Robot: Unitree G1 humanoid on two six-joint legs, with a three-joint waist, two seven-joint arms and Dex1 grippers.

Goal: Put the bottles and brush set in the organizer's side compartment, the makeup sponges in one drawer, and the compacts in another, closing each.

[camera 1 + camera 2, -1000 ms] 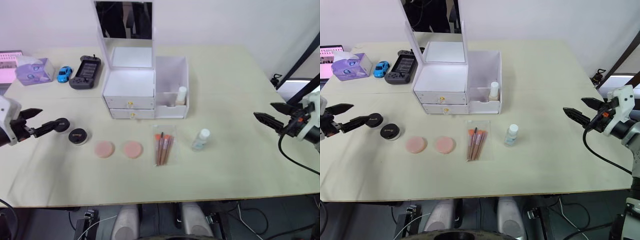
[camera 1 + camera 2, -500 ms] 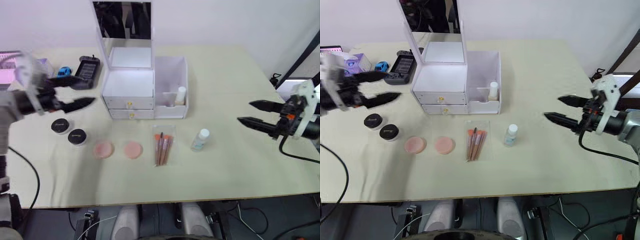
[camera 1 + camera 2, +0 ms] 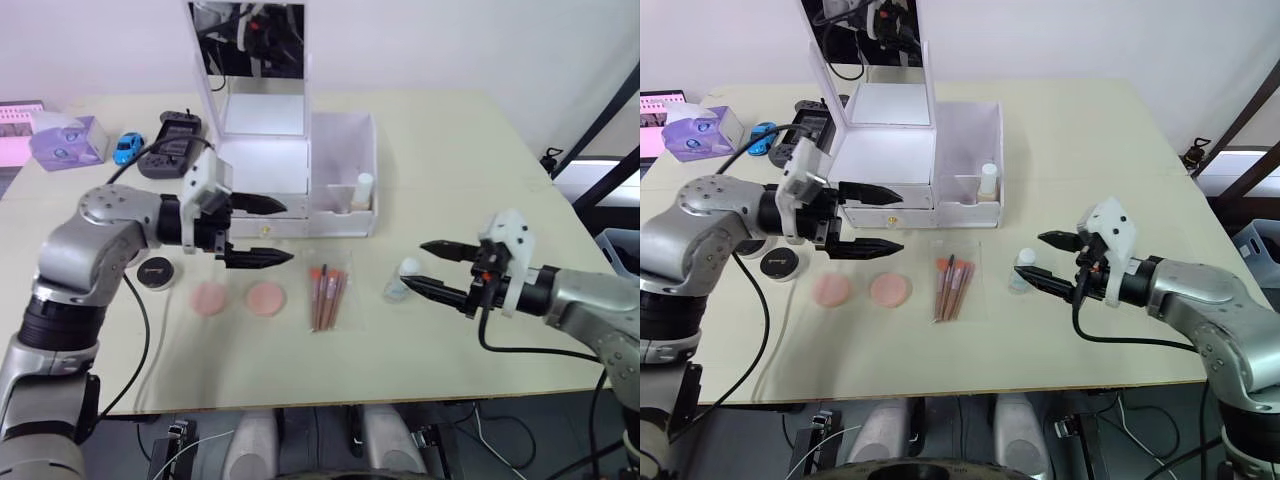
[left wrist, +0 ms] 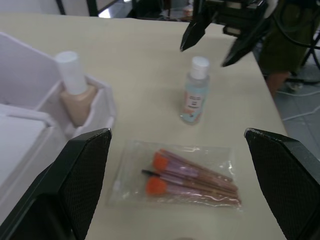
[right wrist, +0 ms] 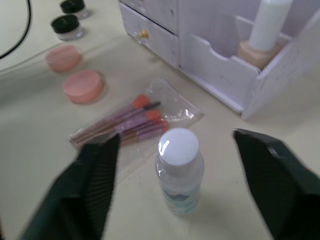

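Both arms have swung inward since a moment ago — the left gripper (image 3: 268, 231), once out by the counter's left edge, now hovers before the organizer (image 3: 290, 180) drawers, and the right gripper (image 3: 428, 265) has closed in on the clear bottle (image 3: 404, 279), fingers spread to either side of its cap. The left gripper's fingers are spread too, holding nothing. On the pale counter (image 3: 470, 160), the beige bottle (image 3: 361, 192) stands in the side compartment (image 3: 343, 170); the brush set (image 3: 325, 292), two makeup sponges (image 3: 237, 298) and two compacts (image 3: 154, 272) lie in front — white wall behind.
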